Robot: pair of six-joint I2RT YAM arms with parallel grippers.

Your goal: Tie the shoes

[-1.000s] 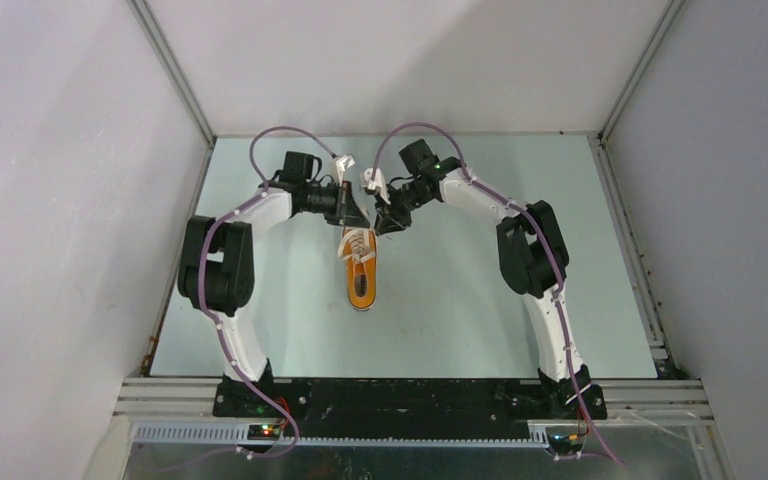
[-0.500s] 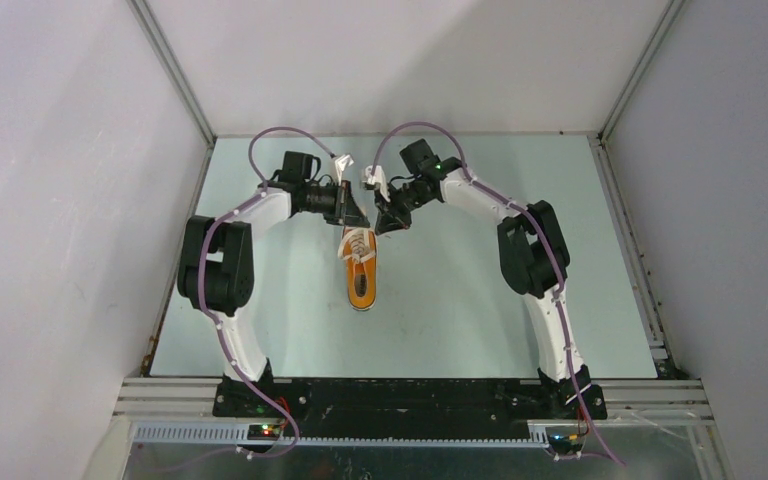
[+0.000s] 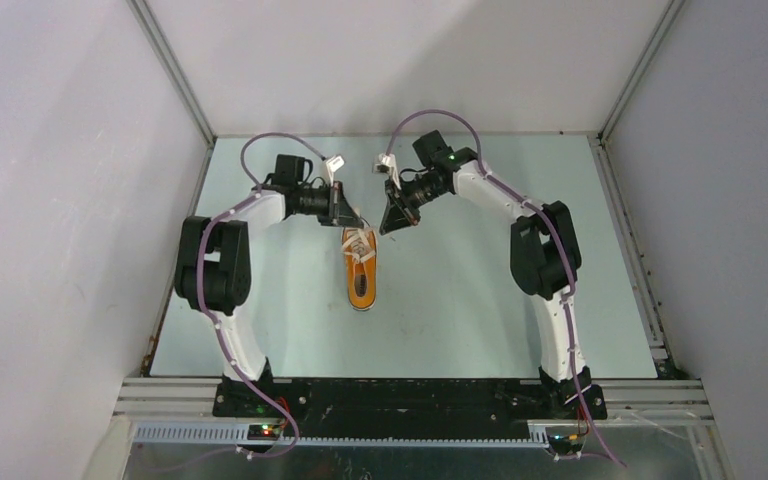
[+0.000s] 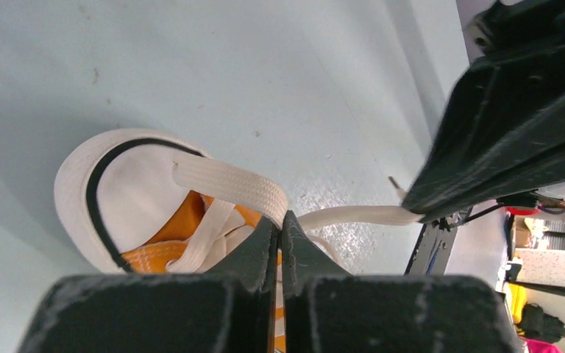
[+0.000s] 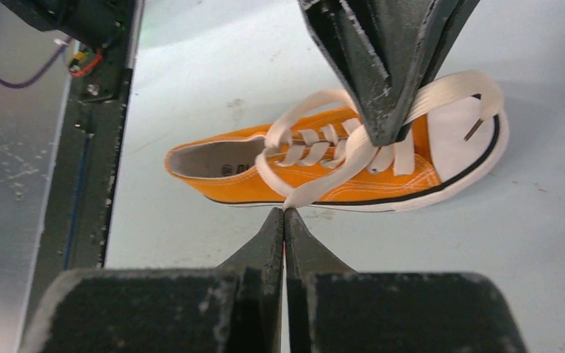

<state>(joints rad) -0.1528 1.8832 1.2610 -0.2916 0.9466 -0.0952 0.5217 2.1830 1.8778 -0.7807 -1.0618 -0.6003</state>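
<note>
Orange sneaker [image 5: 397,184]: left gripper [image 4: 280,224] and right gripper [image 5: 285,217] each clench a white lace [image 5: 316,186] (insole print [image 5: 232,170], right-wrist and top views, illegible).

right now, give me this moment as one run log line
step: tying | left gripper: shut on lace | right gripper: shut on lace | shoe: on its sole on table, toe toward far edge
</note>
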